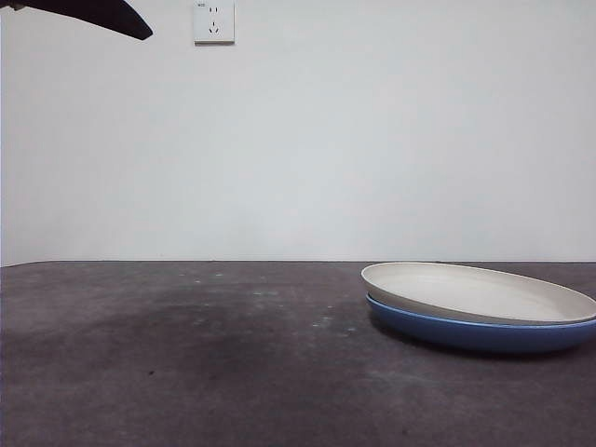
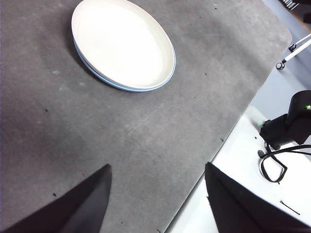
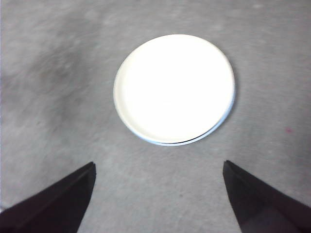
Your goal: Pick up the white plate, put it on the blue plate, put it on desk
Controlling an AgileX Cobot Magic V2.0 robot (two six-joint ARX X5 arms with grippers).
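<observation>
The white plate rests slightly tilted on the blue plate at the right of the desk. The left wrist view shows the white plate with a thin blue rim under it. In the right wrist view the white plate almost hides the blue plate. My left gripper hangs open well above the desk, far from the plates. High over the stack, my right gripper is open with nothing between its jaws.
A black arm tip shows at the top left corner. A wall socket sits on the white wall behind. The desk's edge borders a white surface with a black device and cable.
</observation>
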